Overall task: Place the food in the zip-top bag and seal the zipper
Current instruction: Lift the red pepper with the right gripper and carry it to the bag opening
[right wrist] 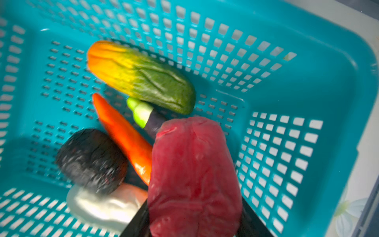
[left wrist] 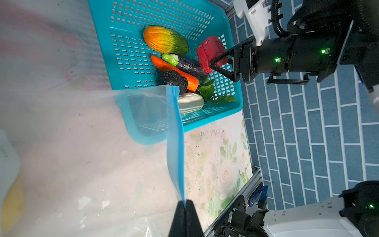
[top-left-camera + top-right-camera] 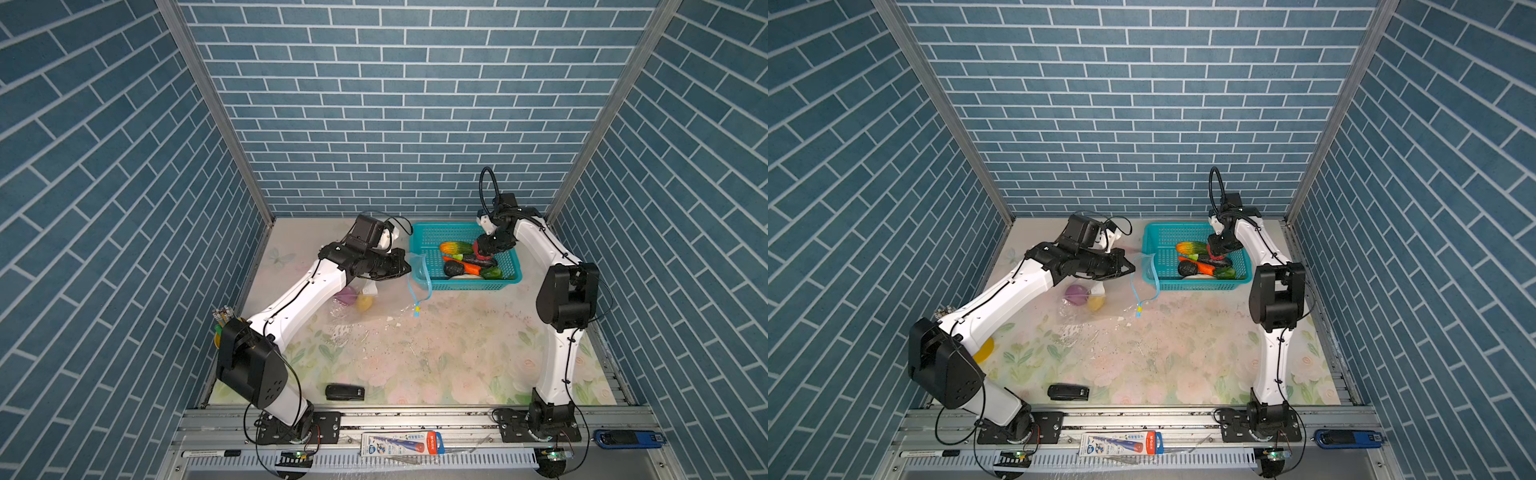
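My right gripper (image 2: 217, 60) clamps a red toy piece (image 1: 194, 174) over the teal basket (image 3: 440, 225) at the table's (image 3: 457, 353) 1 o'clock. At the basket's 8 o'clock, my left gripper (image 2: 185, 205) pinches the zipper (image 2: 175, 133), propping the zip-top bag's (image 2: 92, 164) mouth open for it.

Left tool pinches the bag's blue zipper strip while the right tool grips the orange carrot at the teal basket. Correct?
No. The right tool grips the red piece, not the carrot, which lies loose in the teal basket; the left wrist view shows this. The left tool does pinch the zipper strip.
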Controlling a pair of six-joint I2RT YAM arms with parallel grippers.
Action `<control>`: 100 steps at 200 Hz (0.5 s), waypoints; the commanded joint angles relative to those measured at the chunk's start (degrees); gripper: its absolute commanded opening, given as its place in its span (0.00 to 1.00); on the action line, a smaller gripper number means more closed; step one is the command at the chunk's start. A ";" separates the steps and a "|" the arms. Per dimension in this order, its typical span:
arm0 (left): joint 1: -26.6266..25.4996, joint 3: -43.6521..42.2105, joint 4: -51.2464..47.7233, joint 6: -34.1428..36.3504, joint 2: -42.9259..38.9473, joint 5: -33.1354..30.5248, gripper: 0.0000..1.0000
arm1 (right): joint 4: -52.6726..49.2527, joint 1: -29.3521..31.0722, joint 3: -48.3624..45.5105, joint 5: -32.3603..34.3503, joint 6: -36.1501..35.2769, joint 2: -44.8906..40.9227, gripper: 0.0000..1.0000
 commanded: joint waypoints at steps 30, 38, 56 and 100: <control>-0.18 3.03 -1.40 1.01 1.92 -0.27 0.00 | 3.45 1.54 -8.92 -10.54 -8.04 -10.57 0.47; -0.22 3.20 -1.37 1.04 2.09 -0.25 0.00 | 4.56 1.75 -10.61 -12.90 -8.23 -12.33 0.47; -0.33 3.49 -1.41 0.94 2.27 -0.26 0.00 | 7.44 2.62 -14.61 -16.11 -8.99 -15.75 0.45; -0.46 3.34 -1.51 0.81 2.27 -0.67 0.00 | 12.71 6.27 -23.35 -21.51 -11.26 -24.20 0.44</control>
